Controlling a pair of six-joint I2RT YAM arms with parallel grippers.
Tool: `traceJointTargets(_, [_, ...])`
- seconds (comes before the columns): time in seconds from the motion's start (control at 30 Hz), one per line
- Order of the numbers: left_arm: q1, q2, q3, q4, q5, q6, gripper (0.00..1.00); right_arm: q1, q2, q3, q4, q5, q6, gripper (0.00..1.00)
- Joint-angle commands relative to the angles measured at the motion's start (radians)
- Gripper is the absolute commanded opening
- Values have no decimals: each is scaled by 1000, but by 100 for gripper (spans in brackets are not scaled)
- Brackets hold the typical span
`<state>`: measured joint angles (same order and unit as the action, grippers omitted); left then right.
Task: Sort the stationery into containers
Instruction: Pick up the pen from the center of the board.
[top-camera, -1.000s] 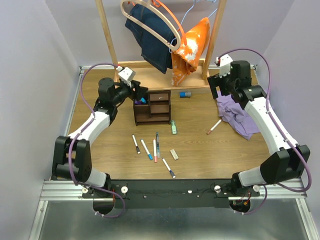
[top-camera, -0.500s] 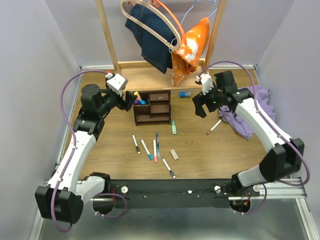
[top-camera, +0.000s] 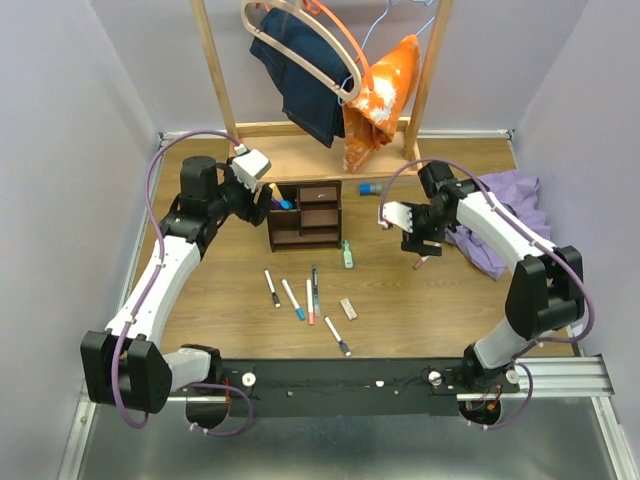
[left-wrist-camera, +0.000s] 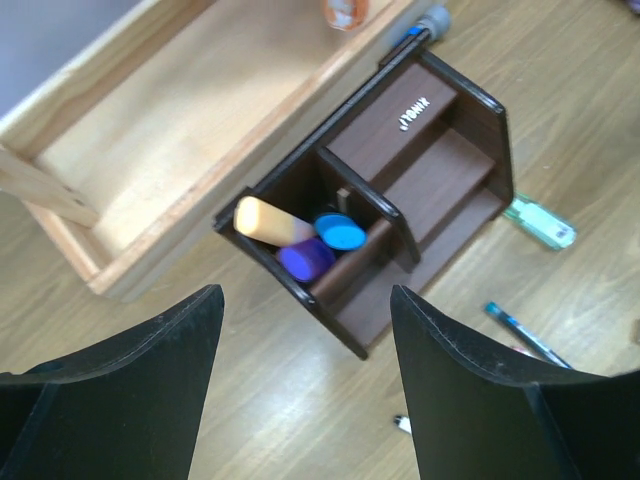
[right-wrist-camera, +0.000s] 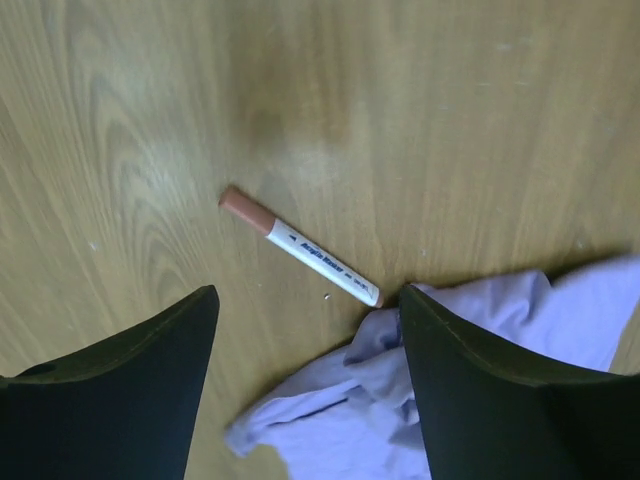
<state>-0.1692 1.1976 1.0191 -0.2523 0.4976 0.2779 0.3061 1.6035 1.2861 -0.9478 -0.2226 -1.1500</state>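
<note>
- Right of the tabletop's (top-camera: 420, 310) centre, right gripper (right-wrist-camera: 305, 292), jaws apart, hovers over the brown-capped marker (right-wrist-camera: 300, 250): likely pickup, needing descent astride it.
- Left gripper (left-wrist-camera: 305, 295), jaws apart, above organizer (left-wrist-camera: 400, 115).

Wooden table (top-camera: 400, 310) carries organizer (top-camera: 305, 215), loose pens (top-camera: 293, 298), eraser (top-camera: 348, 308), purple cloth (top-camera: 515, 190)

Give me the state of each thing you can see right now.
Left gripper: open, above the organizer.
Right gripper: open, above the marker.
Organizer: upright, three items in one slot.
Marker: flat on the table, one end at the purple cloth.
Green highlighter: lying beside the organizer.
Pens: lying loose on the table.
Eraser: loose on the table.
</note>
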Motion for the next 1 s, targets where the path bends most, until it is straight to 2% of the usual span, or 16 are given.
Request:
traceJointTargets(0.0, [7,19,58,-45,-97,70,77,-36,62,-77,10,-24,-492,79])
traceJointTargets(0.23, [7,-4,67,-38,-106,73,77,-44,164,-60,30,9,-582,72])
traceJointTargets(0.4, [14,31,72,22,-168,2,78,-65,196,-22,-32,-12,-654,68])
traceJointTargets(0.97, [88,13,36,15,-169,12,78,-70,279,-16,-120,-34,-772,62])
